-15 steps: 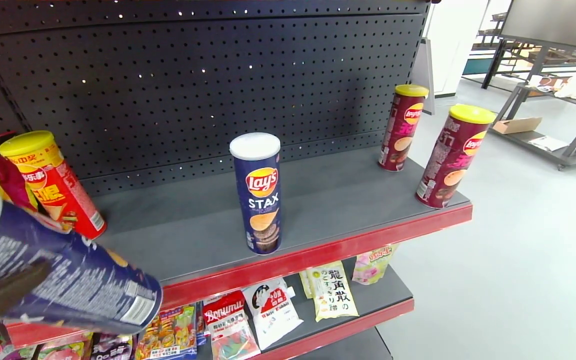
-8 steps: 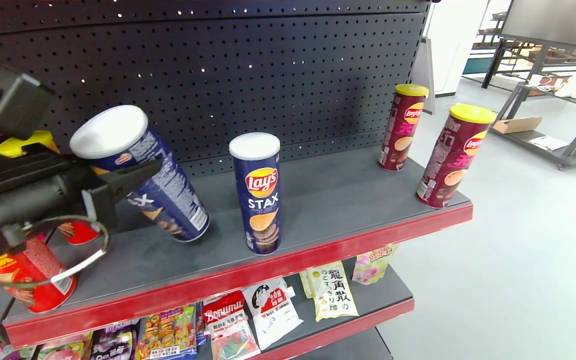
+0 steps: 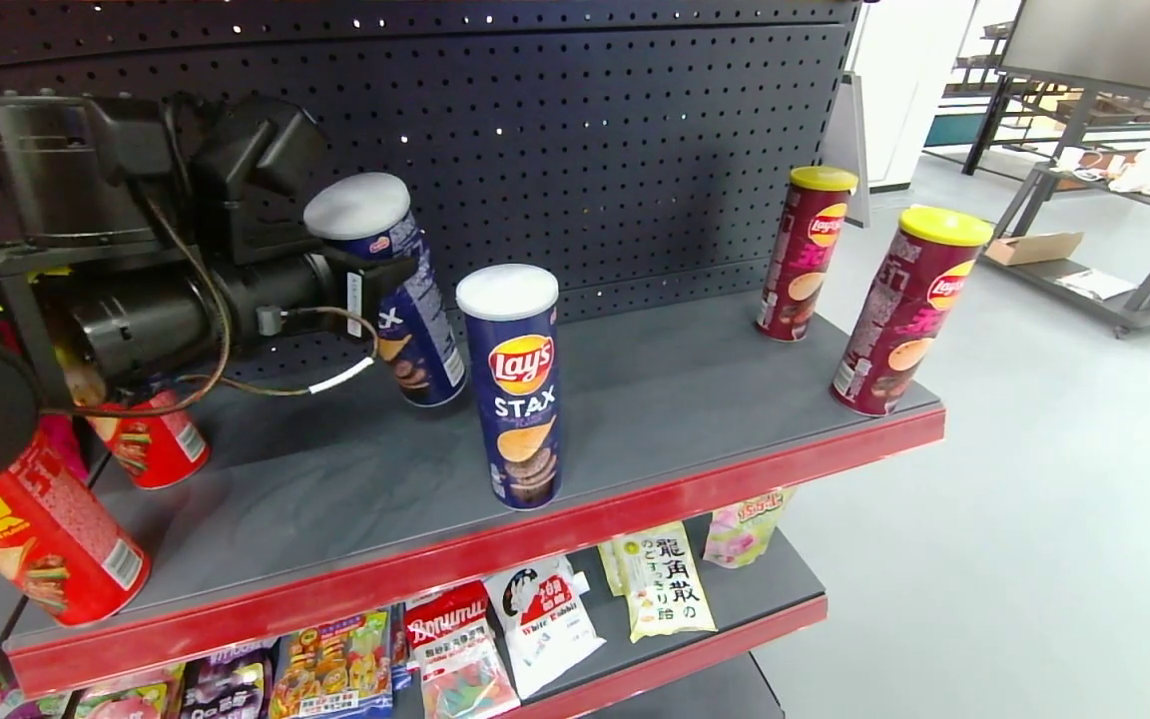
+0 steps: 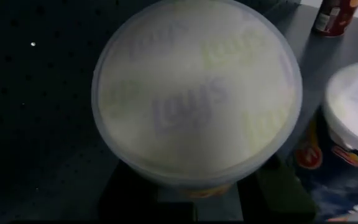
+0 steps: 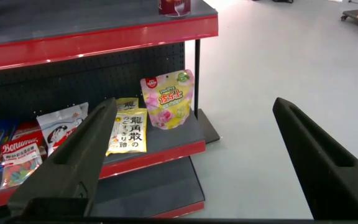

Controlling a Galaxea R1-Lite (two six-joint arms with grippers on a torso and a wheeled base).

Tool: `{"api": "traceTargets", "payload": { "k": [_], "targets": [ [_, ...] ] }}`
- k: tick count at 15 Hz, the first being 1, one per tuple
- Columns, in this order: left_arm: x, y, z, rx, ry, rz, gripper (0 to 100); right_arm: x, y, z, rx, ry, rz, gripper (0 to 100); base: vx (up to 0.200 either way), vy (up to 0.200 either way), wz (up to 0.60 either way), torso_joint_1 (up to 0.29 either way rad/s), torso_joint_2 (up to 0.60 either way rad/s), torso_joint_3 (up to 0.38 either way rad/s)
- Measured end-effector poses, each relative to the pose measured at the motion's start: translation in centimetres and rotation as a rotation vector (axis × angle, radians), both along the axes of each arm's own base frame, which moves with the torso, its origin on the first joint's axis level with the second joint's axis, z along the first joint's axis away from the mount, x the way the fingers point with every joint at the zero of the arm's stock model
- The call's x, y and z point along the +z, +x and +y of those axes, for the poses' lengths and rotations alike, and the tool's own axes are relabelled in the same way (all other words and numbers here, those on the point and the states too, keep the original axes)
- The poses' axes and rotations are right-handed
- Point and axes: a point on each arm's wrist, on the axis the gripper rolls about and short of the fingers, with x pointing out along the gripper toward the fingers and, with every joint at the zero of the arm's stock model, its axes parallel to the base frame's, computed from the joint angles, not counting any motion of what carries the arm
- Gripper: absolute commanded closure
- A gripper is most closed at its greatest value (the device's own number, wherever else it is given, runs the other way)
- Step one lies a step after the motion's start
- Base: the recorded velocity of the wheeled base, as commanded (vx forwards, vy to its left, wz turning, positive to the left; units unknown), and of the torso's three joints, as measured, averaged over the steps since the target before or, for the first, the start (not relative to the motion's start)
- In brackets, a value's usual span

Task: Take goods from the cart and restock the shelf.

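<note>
Pegboard (image 3: 585,130) backs the grey shelf (image 3: 695,399) in the head view; the left gripper (image 3: 375,275) clamps a tilted blue can (image 3: 420,330) just behind the standing blue can (image 3: 520,389), probably to fill that row; two blue, two maroon cans (image 3: 899,310) and two red cans (image 3: 46,544) in all; left wrist view looks down on the held can's white lid (image 4: 194,93); right wrist view has the right gripper (image 5: 197,155) spread wide and empty near the lower shelf's snack bags (image 5: 168,99), seemingly parked

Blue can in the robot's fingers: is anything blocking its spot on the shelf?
Nothing visible does. The left gripper holds the held blue can tilted over a bare part of the shelf, just behind the standing blue can, which is close.
</note>
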Motion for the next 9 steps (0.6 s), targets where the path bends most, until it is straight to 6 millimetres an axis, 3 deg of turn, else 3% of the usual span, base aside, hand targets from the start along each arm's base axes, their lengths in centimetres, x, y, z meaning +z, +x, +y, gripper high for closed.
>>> {"api": "traceTargets", "payload": {
  "k": [5, 9],
  "targets": [
    [-0.8, 3.6, -0.4, 0.019, 0.009, 0.033, 100, 0.0, 0.0, 0.0, 0.0, 0.0, 0.0, 0, 0.0, 0.0, 0.0, 0.0, 0.0, 0.0],
    [-1.8, 4.9, -0.8, -0.023, 0.011, 0.071, 100, 0.0, 0.0, 0.0, 0.0, 0.0, 0.0, 0, 0.0, 0.0, 0.0, 0.0, 0.0, 0.0]
  ]
}}
